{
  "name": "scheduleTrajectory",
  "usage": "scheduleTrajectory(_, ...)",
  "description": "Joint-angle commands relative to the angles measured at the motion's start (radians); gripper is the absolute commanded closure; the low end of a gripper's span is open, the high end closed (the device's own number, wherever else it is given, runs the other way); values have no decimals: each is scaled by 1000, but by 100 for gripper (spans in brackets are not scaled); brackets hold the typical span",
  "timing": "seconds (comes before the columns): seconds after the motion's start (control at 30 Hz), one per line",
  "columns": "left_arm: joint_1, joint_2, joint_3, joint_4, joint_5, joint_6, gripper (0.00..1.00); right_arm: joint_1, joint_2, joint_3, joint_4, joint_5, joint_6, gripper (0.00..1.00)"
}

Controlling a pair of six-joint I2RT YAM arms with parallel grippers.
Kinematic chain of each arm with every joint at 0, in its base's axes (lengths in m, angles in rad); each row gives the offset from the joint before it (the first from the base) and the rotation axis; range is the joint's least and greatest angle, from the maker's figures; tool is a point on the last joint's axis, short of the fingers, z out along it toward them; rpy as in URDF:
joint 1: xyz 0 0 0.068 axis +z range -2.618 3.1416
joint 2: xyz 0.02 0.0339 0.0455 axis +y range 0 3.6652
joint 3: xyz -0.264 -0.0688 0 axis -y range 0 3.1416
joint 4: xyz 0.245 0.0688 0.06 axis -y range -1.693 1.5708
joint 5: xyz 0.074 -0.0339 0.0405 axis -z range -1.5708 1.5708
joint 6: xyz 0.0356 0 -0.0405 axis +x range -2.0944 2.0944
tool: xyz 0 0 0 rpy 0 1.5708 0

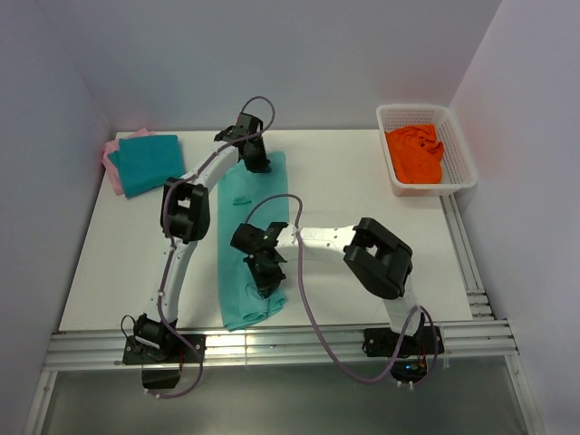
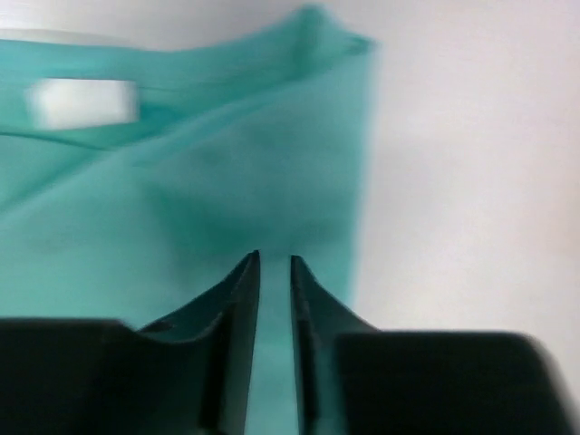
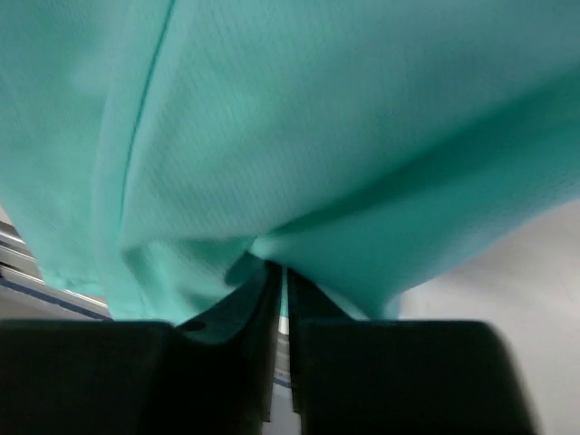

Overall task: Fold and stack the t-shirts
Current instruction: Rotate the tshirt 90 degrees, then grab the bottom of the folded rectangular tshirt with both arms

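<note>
The mint-green t-shirt (image 1: 243, 304) lies as a long narrow strip down the middle of the table. My left gripper (image 1: 255, 161) is at the strip's far end. In the left wrist view its fingers (image 2: 275, 259) stand almost together, with mint cloth (image 2: 181, 181) filling the narrow gap. My right gripper (image 1: 265, 275) is over the near half of the strip. In the right wrist view (image 3: 283, 268) it is shut on a bunched fold of the same shirt (image 3: 317, 118), which lies on the table. The folded teal t-shirt (image 1: 149, 163) lies on the pink t-shirt (image 1: 111, 156) at the far left.
A white basket (image 1: 464, 154) holding an orange cloth (image 1: 415, 154) stands at the far right. A white label (image 2: 83, 101) shows at the mint shirt's collar. Metal rails (image 1: 299, 343) run along the table's near edge, and walls close in on three sides.
</note>
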Motion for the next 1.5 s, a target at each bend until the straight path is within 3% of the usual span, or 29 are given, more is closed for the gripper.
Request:
scheduleTrajectory(0.0,-29,-148,17,132,172,59,71,-26,-32,69,-102,95,-22,84)
scheduleTrajectory(0.03,-29,-188,17,135,151,48,61,-26,-38,107,-128,145,-12,79)
scheduleTrajectory(0.07,-29,-211,16,135,140,44,52,-26,-43,127,-187,185,-6,52)
scheduleTrajectory(0.1,-27,-232,13,135,132,45,32,-26,-59,144,-212,217,-1,40)
scheduleTrajectory(0.13,-27,-278,6,135,102,48,22,-24,-72,169,-230,263,10,32)
scheduleTrajectory(0.2,-26,-323,8,106,62,56,19,-24,-113,192,-293,320,25,28)
scheduleTrajectory(0.23,-24,-376,-6,94,16,61,11,-24,-128,219,-315,343,36,18)
scheduleTrajectory(0.37,-24,-550,-128,-20,-166,39,12,-24,-245,229,-369,420,47,17)
scheduleTrajectory(0.53,-26,-895,-677,-118,-236,-111,23,-28,-377,25,-306,391,71,19)
scheduleTrajectory(0.7,-97,-1180,-1247,-112,-219,-266,28,-28,-570,-364,4,175,128,21)
scheduleTrajectory(0.8,-174,-1364,-1459,-112,-205,-393,29,-26,-642,-538,208,51,178,24)
scheduleTrajectory(0.9,-249,-1481,-1613,-123,-196,-494,30,-26,-630,-598,357,-28,191,25)
scheduleTrajectory(1.1,-305,-1665,-1745,-172,-185,-605,33,-23,-465,-508,455,-92,162,28)
scheduleTrajectory(1.3,-311,-1726,-1736,-253,-211,-619,33,-3,-331,-397,456,-100,159,33)
scheduleTrajectory(1.47,-311,-1743,-1726,-276,-217,-619,33,3,-299,-441,463,-94,180,57)
